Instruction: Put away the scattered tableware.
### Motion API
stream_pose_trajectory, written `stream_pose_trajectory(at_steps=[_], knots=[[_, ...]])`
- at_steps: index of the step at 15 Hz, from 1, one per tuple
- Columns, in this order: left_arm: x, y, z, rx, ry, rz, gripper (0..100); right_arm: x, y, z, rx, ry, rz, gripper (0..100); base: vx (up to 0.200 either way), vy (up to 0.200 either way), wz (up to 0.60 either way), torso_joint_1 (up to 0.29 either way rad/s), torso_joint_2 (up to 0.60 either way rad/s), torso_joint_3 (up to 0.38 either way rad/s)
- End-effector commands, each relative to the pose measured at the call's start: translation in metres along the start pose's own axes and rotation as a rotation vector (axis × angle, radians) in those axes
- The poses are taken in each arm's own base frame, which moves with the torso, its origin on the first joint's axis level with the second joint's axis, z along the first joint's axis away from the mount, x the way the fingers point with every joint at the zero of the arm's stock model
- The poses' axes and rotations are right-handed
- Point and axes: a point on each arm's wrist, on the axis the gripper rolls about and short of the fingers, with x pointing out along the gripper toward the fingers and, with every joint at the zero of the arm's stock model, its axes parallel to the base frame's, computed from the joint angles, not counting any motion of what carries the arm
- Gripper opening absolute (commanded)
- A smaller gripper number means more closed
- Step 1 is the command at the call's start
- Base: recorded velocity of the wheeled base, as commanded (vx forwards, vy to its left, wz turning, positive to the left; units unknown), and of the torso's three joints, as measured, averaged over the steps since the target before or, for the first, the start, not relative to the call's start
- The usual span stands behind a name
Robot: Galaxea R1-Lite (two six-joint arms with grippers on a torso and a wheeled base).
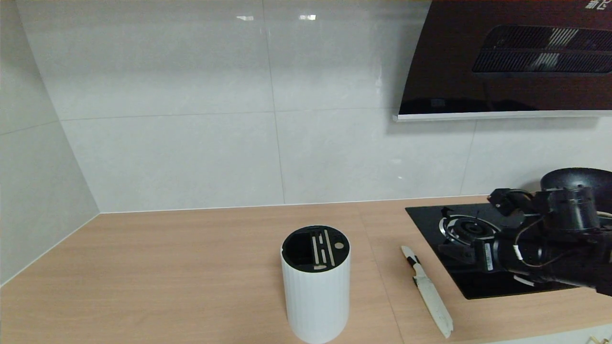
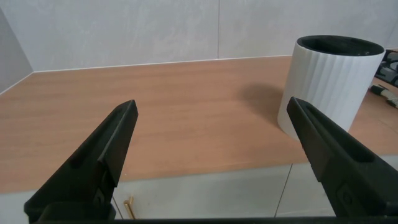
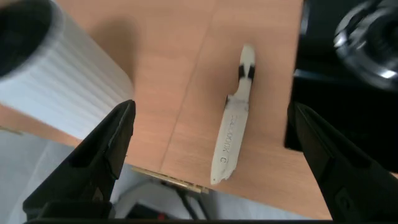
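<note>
R arm (image 1: 550, 260) comes in from the right, held low, wrist bent. R gripper (image 3: 212, 111) aimed down, jaws spread wide, empty. L gripper (image 2: 211, 104) held approx level, jaws also wide apart, nothing btwn them.

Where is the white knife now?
In the head view, the white knife lies flat on the wooden counter, right of centre, between the white ribbed holder and the black stove.

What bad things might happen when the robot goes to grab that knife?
The knife lies flat with its blade tip near the front edge of the counter, so a clumsy nudge from the open right gripper might push it off. The slots in the white holder look narrow; the blade may miss and tip it.
</note>
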Motion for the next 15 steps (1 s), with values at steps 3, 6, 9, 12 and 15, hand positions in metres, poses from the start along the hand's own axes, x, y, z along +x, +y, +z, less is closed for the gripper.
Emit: stream_pose_trajectory(at_steps=[3,6,9,12,15], knots=[[0.0,0.0,0.0,0.0,-0.001,0.0,100,0.084,-0.016,-0.033,0.006,0.09,-0.034,100,0.0,0.0,0.0,0.0,0.0,0.0],[0.0,0.0,0.0,0.0,-0.001,0.0,100,0.114,-0.017,-0.056,-0.005,0.111,-0.06,100,0.0,0.0,0.0,0.0,0.0,0.0],[0.0,0.0,0.0,0.0,-0.001,0.0,100,0.133,-0.019,-0.072,-0.01,0.158,-0.092,100,0.0,0.0,0.0,0.0,0.0,0.0],[0.0,0.0,0.0,0.0,-0.001,0.0,100,0.145,-0.023,-0.083,-0.012,0.19,-0.123,100,0.0,0.0,0.0,0.0,0.0,0.0],[0.0,0.0,0.0,0.0,-0.001,0.0,100,0.153,-0.025,-0.087,-0.013,0.199,-0.147,100,0.0,0.0,0.0,0.0,0.0,0.0]])
